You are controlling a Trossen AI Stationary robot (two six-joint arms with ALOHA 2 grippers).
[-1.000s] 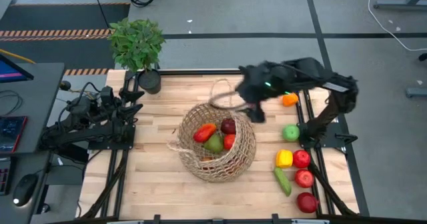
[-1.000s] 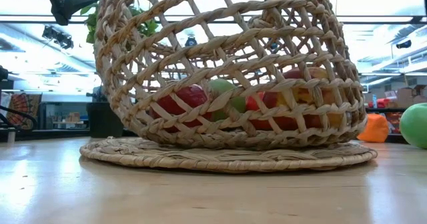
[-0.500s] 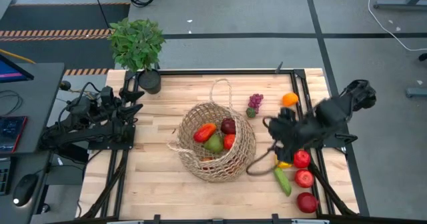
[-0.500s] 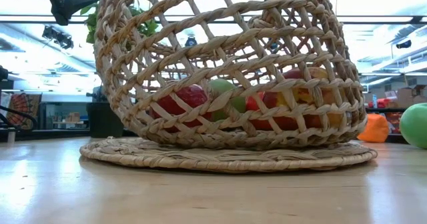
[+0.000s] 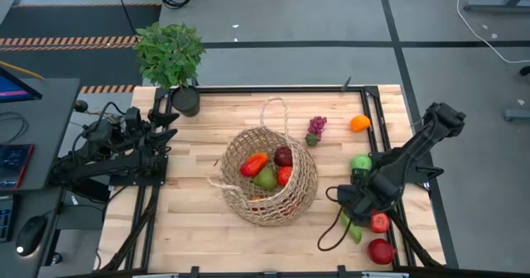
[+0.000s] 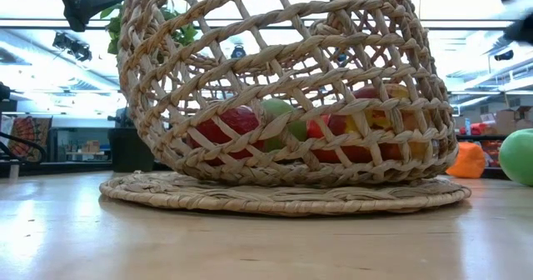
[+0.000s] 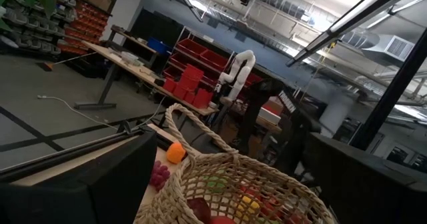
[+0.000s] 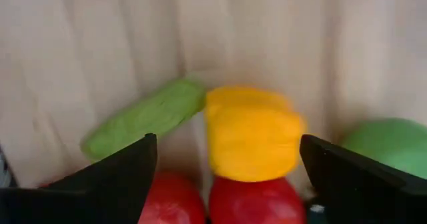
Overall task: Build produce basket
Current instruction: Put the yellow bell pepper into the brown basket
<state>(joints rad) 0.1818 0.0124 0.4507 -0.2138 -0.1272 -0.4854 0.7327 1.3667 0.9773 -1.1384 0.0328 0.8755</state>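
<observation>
Large round tan open-weave wicker basket (image 5: 272, 181) sits abt mid-table on the light wood table (image 5: 190, 228), w/ red, green and dark-red plastic produce inside (image 5: 267, 170); its thin loop handle (image 5: 276, 112) points toward the far edge. Btwn basket and far-right corner: purple grape bunch (image 5: 315, 129), then small orange (image 5: 358, 123) nearer the right edge. Green apple (image 5: 361, 163) lies by the right edge. Right gripper (image 5: 354, 202) hangs over the produce cluster nr the right edge toward the near-right corner, fingers (image 8: 110, 177) spread wide, holding nothing; its wrist view shows yellow pepper (image 8: 250, 134) btwn them, green cucumber (image 8: 145, 117) touching it, red apples (image 8: 255, 203) just beside. Left gripper (image 5: 166, 122) waits at the left edge, fingers wide, empty. Leafy green potted plant in black pot (image 5: 172, 59) at far-left corner.
</observation>
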